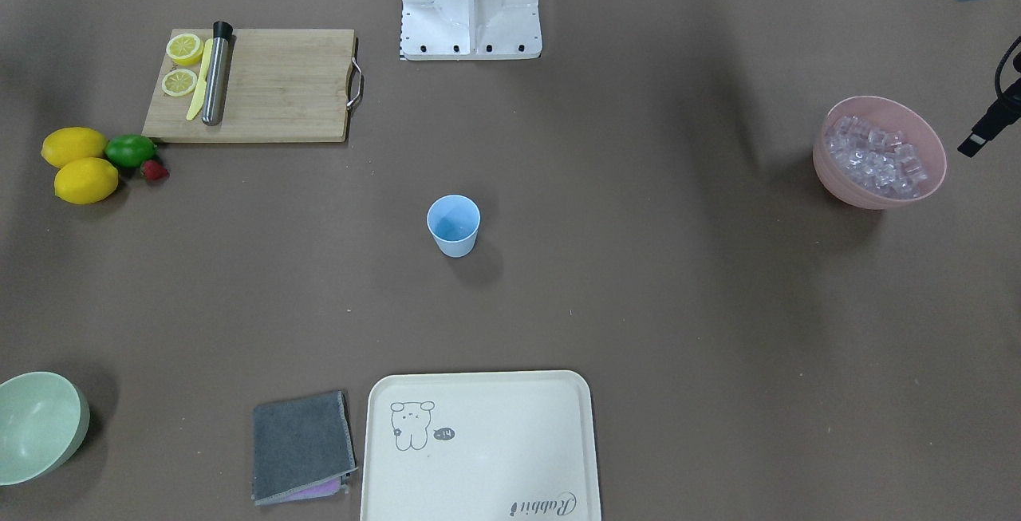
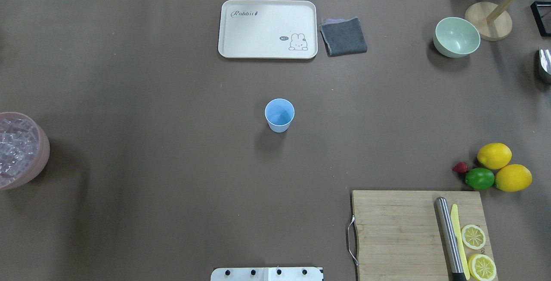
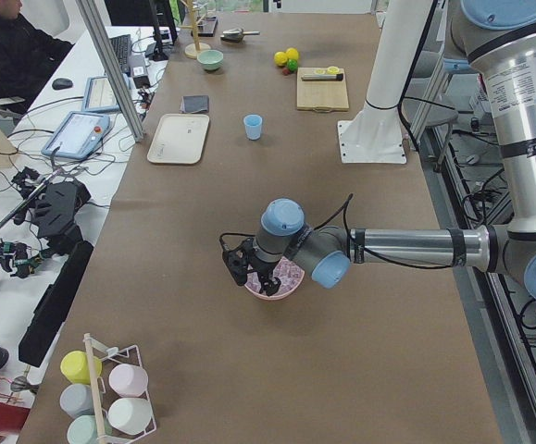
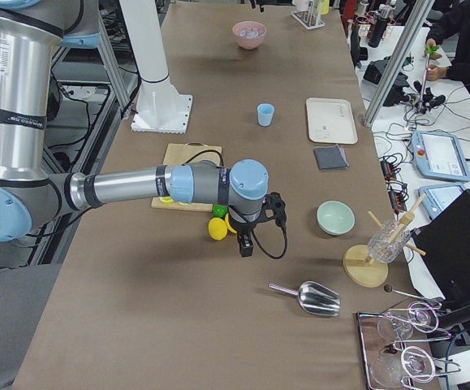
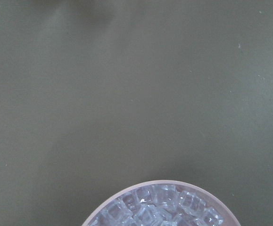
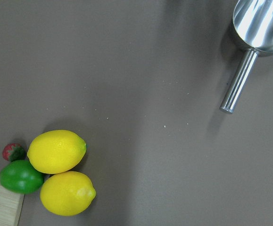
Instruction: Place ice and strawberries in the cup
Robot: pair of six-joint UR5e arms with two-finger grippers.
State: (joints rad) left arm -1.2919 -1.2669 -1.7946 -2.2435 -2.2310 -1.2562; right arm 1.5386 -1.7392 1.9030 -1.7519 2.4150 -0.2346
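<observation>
Cup: upright at table centre, apparently empty, with open room all round. Ice: probably slick and hard to pinch, heaped in pink bowl by left gripper. Strawberry: light, just beside lime, best taken from its free side, near right gripper. Finger state of both grippers is open.

The left arm and right arm are silver tubes with pale-blue joint caps and black bands. Black cables loop to the black left tool and right tool. Their white metal pedestal carries dark screws.
</observation>
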